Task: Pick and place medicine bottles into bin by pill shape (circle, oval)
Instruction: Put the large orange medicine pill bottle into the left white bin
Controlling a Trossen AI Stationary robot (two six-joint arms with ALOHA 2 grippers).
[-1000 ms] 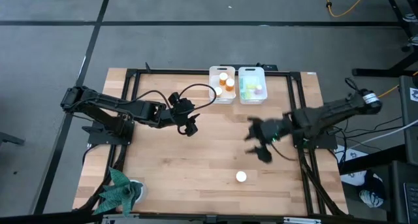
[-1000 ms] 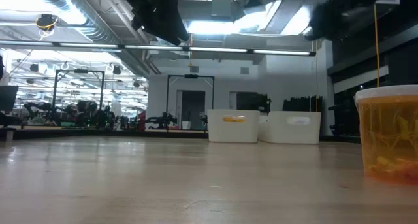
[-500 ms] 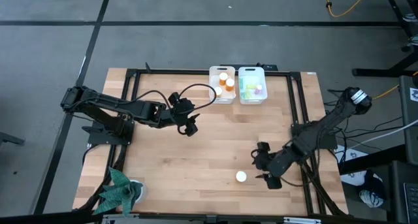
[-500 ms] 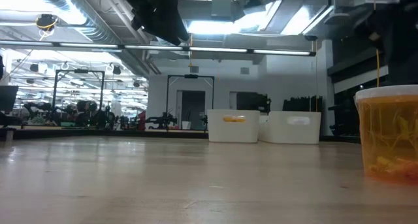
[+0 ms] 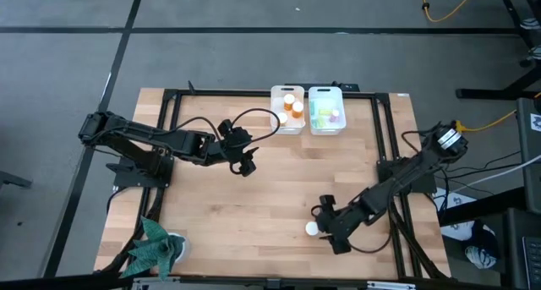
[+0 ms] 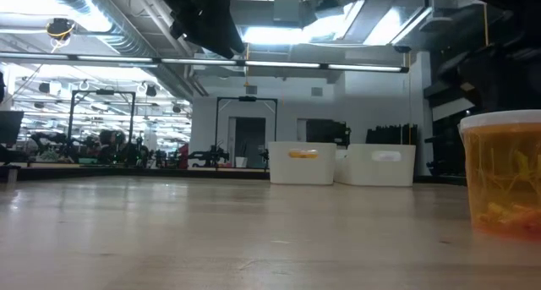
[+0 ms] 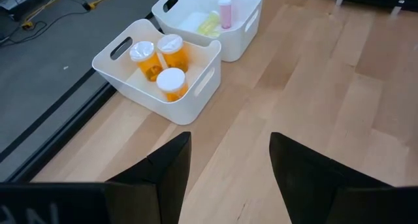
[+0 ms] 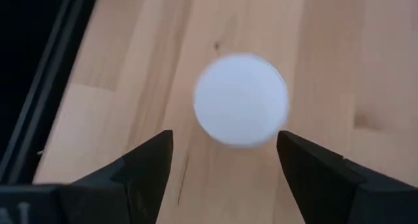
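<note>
The right end effector [image 5: 324, 228] hung over 1 orange bottle [image 5: 313, 229] near the worktop's [image 5: 254, 214] front edge, fingers apart beside its white cap [image 8: 241, 98]. The left end effector [image 5: 244, 163], fingers apart, waited mid-worktop. 3 orange bottles [image 7: 162, 66] sat in the left bin [image 7: 196, 93] at the back edge.

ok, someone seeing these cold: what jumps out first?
The right gripper, jaws open, sits low at the table's near edge right beside the lone orange bottle with a white cap; its wrist view looks straight down on that cap. At the far edge, two white bins already hold bottles, orange ones in one, pastel ones in the other. The left gripper waits open mid-table.
</note>
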